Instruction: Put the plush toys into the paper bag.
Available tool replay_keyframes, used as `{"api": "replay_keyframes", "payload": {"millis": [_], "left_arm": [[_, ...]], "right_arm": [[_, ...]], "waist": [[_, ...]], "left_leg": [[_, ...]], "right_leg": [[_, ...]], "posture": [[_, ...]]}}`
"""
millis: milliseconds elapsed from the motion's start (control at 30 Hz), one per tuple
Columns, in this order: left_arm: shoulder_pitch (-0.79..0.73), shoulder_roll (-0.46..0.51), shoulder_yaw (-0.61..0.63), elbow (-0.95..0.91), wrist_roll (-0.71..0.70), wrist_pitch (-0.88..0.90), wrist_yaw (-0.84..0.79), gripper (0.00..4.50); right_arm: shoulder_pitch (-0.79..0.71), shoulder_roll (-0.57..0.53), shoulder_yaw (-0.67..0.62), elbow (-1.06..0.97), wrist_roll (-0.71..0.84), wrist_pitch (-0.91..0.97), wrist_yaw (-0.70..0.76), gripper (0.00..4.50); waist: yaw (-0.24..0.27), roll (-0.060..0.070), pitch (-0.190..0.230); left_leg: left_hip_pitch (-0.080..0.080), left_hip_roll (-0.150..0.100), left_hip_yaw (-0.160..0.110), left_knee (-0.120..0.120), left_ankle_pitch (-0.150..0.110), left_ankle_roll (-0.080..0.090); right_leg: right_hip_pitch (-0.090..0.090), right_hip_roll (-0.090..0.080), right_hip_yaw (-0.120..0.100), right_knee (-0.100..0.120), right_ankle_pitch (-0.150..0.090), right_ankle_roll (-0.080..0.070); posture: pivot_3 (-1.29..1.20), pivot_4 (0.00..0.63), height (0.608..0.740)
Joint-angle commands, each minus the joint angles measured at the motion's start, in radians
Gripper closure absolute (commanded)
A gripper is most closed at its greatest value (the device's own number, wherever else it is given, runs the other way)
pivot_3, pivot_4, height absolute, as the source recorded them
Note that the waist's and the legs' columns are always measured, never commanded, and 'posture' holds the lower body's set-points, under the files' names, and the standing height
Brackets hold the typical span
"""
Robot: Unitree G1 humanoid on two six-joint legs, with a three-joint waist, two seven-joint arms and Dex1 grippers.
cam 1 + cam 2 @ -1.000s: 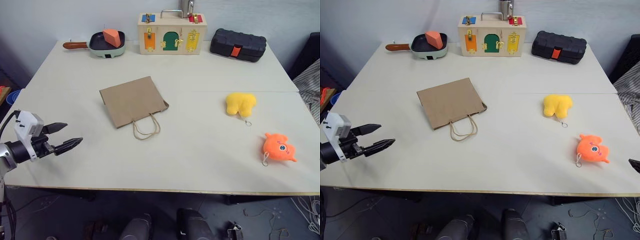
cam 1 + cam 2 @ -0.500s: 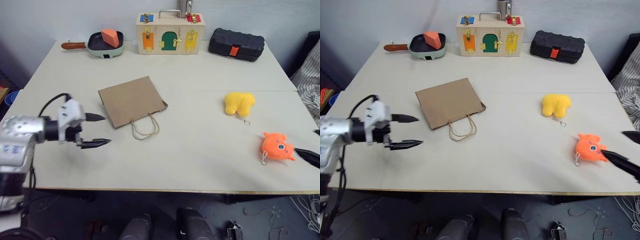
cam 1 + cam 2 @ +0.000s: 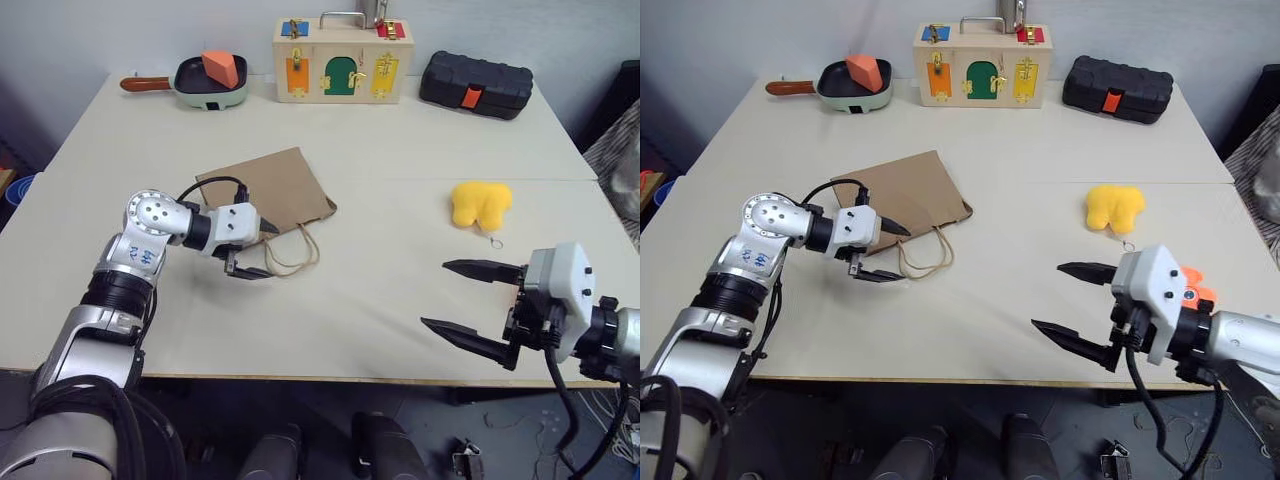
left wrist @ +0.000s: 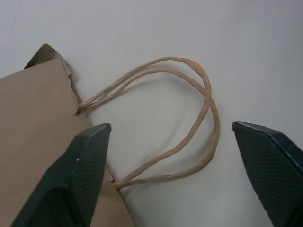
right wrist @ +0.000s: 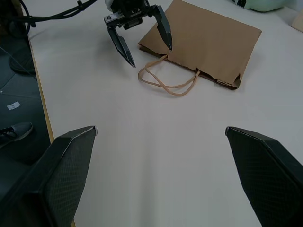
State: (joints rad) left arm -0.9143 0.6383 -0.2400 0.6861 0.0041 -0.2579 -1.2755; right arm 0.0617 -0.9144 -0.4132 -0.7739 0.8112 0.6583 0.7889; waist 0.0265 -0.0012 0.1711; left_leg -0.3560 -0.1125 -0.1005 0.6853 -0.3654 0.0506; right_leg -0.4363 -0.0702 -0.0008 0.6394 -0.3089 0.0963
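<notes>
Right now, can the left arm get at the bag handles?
Probably yes. The left gripper is open right at the bag mouth, and its fingers straddle the handles, which lie flat on the table. Nothing lies in between. Flat cords may be hard to pinch.

Even, soft overhead light falls on the pale table [image 3: 400, 150], with faint shadows and no glare. Focus is sharp across it, and the room past the table's left edge is dim.
</notes>
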Motion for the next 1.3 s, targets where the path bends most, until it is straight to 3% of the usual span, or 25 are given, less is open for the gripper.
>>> {"api": "replay_keyframes", "payload": {"millis": [33,433,533,800,967,1067,1300], "left_arm": [[-0.037,-0.002,0.005,0.04,0.017,-0.042,-0.008,1.5],[-0.074,-0.067,-0.017,0.134,0.087,-0.126,0.044,1.5],[-0.088,-0.082,-0.017,0.168,0.103,-0.143,0.05,2.03],[-0.111,-0.113,0.018,0.2,0.085,-0.128,0.058,4.47],[-0.144,-0.161,0.125,0.107,-0.091,0.138,-0.028,4.47],[-0.146,-0.165,0.169,-0.007,-0.198,0.334,-0.09,4.5],[-0.093,-0.161,0.179,-0.173,-0.263,0.47,-0.103,4.5]], "right_arm": [[-0.012,0.009,0.004,-0.015,0.005,-0.005,-0.026,0.0],[-0.029,0.009,0.024,0.0,0.008,-0.01,-0.054,0.0],[-0.036,0.012,0.035,-0.001,0.009,-0.01,-0.059,0.0],[-0.048,0.02,0.053,-0.003,0.005,-0.013,-0.069,0.0],[-0.057,0.03,0.059,0.0,0.02,-0.011,-0.069,0.0],[-0.084,0.05,0.075,0.006,0.043,-0.003,-0.084,0.53],[-0.238,0.133,0.246,0.077,-0.04,-0.017,-0.138,2.87]], "waist": [[0.0,0.0,0.0],[0.001,-0.001,0.0],[0.0,-0.001,0.001],[0.001,-0.002,0.001],[0.001,-0.002,0.0],[-0.002,-0.002,0.0],[-0.009,-0.002,0.0]], "left_leg": [[0.0,0.0,0.0,0.0,0.0,0.0],[-0.001,0.0,0.0,0.003,0.0,0.0],[-0.001,0.0,0.0,0.004,0.0,0.0],[-0.005,-0.001,0.001,0.008,0.0,0.0],[-0.014,-0.002,-0.001,0.014,0.0,0.001],[-0.014,-0.002,-0.001,0.014,0.0,0.0],[-0.012,-0.002,-0.001,0.015,0.0,0.0]], "right_leg": [[0.0,0.0,0.0,0.0,0.0,0.0],[0.0,0.0,0.0,0.004,0.0,0.0],[0.0,0.0,0.0,0.004,0.0,0.0],[-0.004,0.0,0.0,0.007,0.0,0.0],[-0.01,-0.001,-0.002,0.01,0.0,0.0],[-0.01,-0.001,-0.002,0.011,0.0,0.0],[-0.011,-0.001,-0.001,0.014,0.0,0.0]], "posture": [[0.0,0.15,0.74],[0.0,0.15,0.74],[0.0,0.15,0.74],[0.0,0.15,0.74],[0.0,0.15,0.74],[0.0,0.15,0.74],[0.0,0.15,0.74]]}}
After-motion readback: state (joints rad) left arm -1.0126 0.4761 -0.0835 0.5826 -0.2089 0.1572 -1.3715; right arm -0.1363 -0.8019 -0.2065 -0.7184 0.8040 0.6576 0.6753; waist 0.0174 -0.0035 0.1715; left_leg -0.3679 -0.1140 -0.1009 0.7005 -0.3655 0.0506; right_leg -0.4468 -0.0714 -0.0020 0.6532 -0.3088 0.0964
